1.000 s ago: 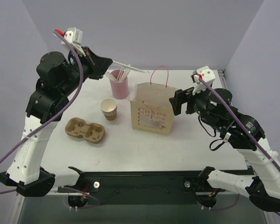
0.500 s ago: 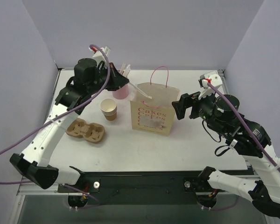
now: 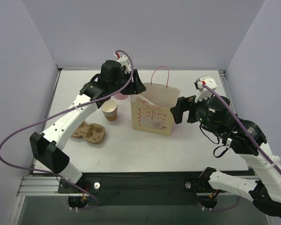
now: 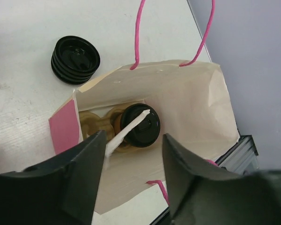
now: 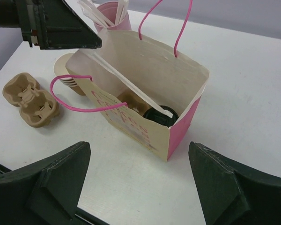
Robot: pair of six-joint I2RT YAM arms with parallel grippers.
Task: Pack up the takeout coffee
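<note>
The takeout coffee [image 4: 140, 124], a brown cup under a black lid, stands inside the pink-and-cream paper bag [image 3: 152, 119] in a pulp carrier [image 4: 96, 123]. Its lid [image 5: 159, 115] also shows in the right wrist view. A white wrapped straw [image 4: 129, 131] leans in the bag, lower end on the lid, upper end against one finger of my left gripper [image 4: 134, 140]. That gripper hovers open over the bag's mouth [image 3: 135, 89]. My right gripper [image 3: 178, 108] stands open beside the bag's right side, nothing between its fingers [image 5: 138, 145].
A stack of black lids [image 4: 75, 59] lies behind the bag. A pink cup of straws [image 5: 110, 16], a stack of paper cups [image 3: 109, 110] and a second pulp carrier [image 3: 88, 131] sit left of the bag. The bag's back pink handle stands up; the front one flops outward.
My left arm swung right from the pink cup to above the bag, carrying the straw, and its jaws opened. The straw now leans in the bag. The right jaws widened slightly.
</note>
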